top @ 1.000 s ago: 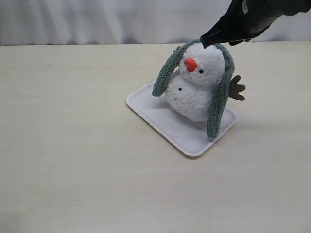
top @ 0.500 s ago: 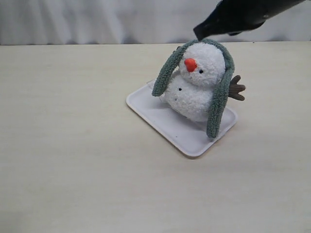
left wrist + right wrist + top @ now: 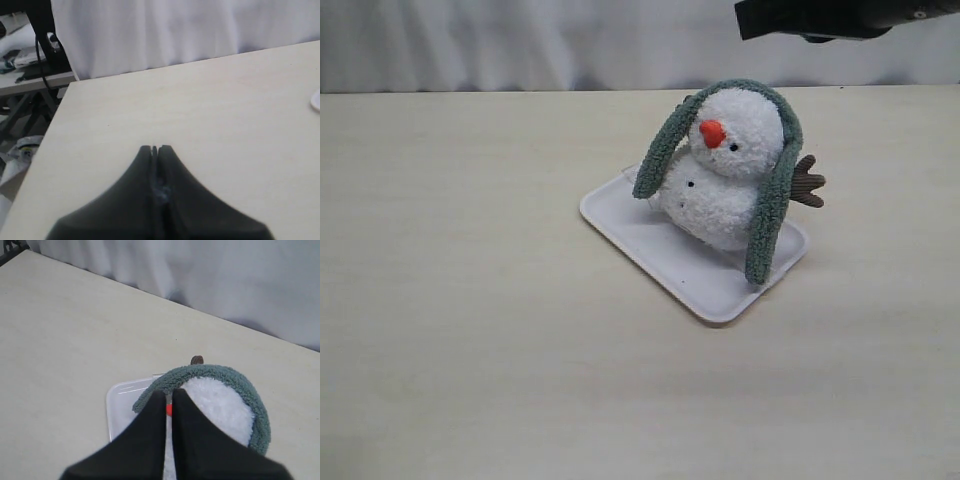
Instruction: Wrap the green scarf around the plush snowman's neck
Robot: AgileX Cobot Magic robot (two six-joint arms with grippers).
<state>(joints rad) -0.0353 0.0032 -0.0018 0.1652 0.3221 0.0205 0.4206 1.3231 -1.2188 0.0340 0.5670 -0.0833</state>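
Observation:
The plush snowman (image 3: pixel 725 180) sits on a white tray (image 3: pixel 650 240), leaning back. The green scarf (image 3: pixel 770 215) arches over the back of its head, and both ends hang down its sides to the tray. My right gripper (image 3: pixel 742 20) hovers above and in front of the head, shut and empty, clear of the scarf. In the right wrist view the gripper (image 3: pixel 169 391) is over the snowman (image 3: pixel 220 407), with the scarf (image 3: pixel 225 372) curving round the head. My left gripper (image 3: pixel 156 148) is shut on nothing over bare table, outside the exterior view.
A brown twig arm (image 3: pixel 808 182) sticks out on the snowman's own left side. The pale wooden table (image 3: pixel 470 300) stretches to the left and front. A white curtain (image 3: pixel 520 40) hangs along the back edge. The left wrist view shows the table's edge with clutter (image 3: pixel 25 55) beyond.
The right gripper has shut, lifted off the top of the snowman's head and moved up and to the front. The scarf stays draped over the head.

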